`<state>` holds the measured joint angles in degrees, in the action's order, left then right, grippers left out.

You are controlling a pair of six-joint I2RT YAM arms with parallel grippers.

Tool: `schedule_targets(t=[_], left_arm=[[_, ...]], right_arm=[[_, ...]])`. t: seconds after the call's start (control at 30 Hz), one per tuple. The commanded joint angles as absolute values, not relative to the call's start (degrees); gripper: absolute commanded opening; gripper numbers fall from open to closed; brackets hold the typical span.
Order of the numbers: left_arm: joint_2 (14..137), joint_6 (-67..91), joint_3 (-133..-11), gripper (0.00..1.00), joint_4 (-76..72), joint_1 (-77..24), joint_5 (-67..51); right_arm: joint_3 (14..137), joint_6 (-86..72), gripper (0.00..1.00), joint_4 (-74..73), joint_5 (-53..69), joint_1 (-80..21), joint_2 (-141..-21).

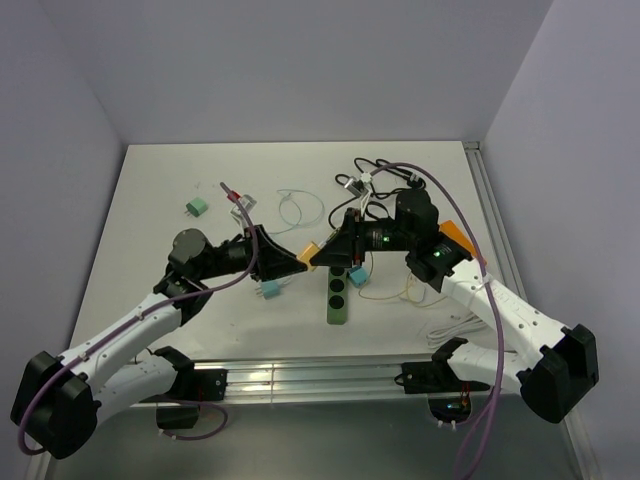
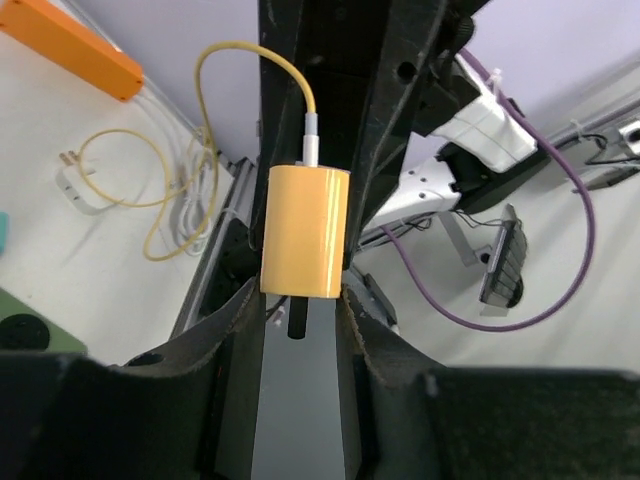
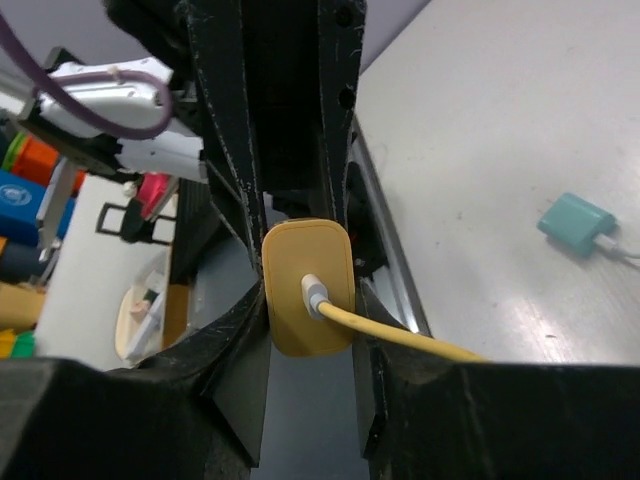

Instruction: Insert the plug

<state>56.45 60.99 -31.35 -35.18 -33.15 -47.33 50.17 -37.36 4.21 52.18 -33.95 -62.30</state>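
- A teal adapter (image 1: 196, 208) lies on the white table (image 1: 160, 250) at the far left, well apart from both arms.
- The left hand (image 1: 301, 259) reaches in toward the middle of the table. In its wrist view its two fingertips (image 2: 352, 320) press against the sides of the plug's lower end, so it is clamped on it.
- The yellow plug (image 2: 305, 230) is held in the air between the two hands, above the table and just beyond the far end of the strip. A dark prong (image 2: 297, 318) shows below its body and a yellow cable (image 2: 215, 60) leaves its opposite end.
- The green power strip (image 1: 337, 300) lies flat on the table, its round sockets facing up, just nearer than the meeting hands.
- The right hand (image 1: 330, 251) faces the left one. Its fingers (image 3: 368, 330) close on the cable end of the plug.
- An orange power strip (image 1: 458, 238) lies partly hidden behind the right arm.
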Motion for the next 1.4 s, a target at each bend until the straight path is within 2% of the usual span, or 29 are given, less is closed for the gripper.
schedule_targets(t=[0.0,0.03,0.07,0.1,0.2,0.3,0.5,0.73,0.87,1.37], left_arm=[[55.91,54.52,-35.5,0.35,-21.67,-32.96,-38.62],[53.29,53.01,-36.03,0.51,-16.92,-32.52,-33.8],[51.78,52.3,-36.12,0.83,-13.4,-32.52,-23.48],[50.2,51.69,-35.77,0.99,-9.01,-32.52,-19.9],[46.59,51.07,-36.3,0.99,-1.09,-32.52,-8.31],[45.88,50.54,-38.4,0.99,5.34,-32.52,-1.87],[41.84,50.54,-36.39,0.98,5.19,-32.52,-0.26],[39.73,49.22,-34.89,0.97,6.24,-32.52,-0.62],[39.03,48.78,-34.1,0.97,5.98,-32.52,-0.97],[40.08,48.6,-32.35,0.96,3.69,-32.52,-3.16]], right_arm=[[51.68,-35.35,0.0,3.71,48.1,-34.54,-61.79],[51.85,-34.98,0.0,2.3,42.25,-34.63,-61.35],[52.03,-34.63,0.0,0.37,38.79,-34.72,-60.83],[51.94,-34.63,0.0,-1.3,35.37,-34.89,-59.86],[51.94,-35.42,0.0,-4.3,18.77,-36.12,-59.32],[53.87,-37.79,0.0,-9.22,2.41,-37.97,-62.56],[58.0,-44.1,0.0,-16.07,-24.29,-41.74,-73.88],[63.45,-46.85,0.0,-22.15,-35.31,-42.97,-86.65],[64.16,-45.09,0.0,-20.57,-36.65,-44.21,-91.83],[61.88,-42.89,0.0,-19.07,-35.33,-47.64,-93.34]])
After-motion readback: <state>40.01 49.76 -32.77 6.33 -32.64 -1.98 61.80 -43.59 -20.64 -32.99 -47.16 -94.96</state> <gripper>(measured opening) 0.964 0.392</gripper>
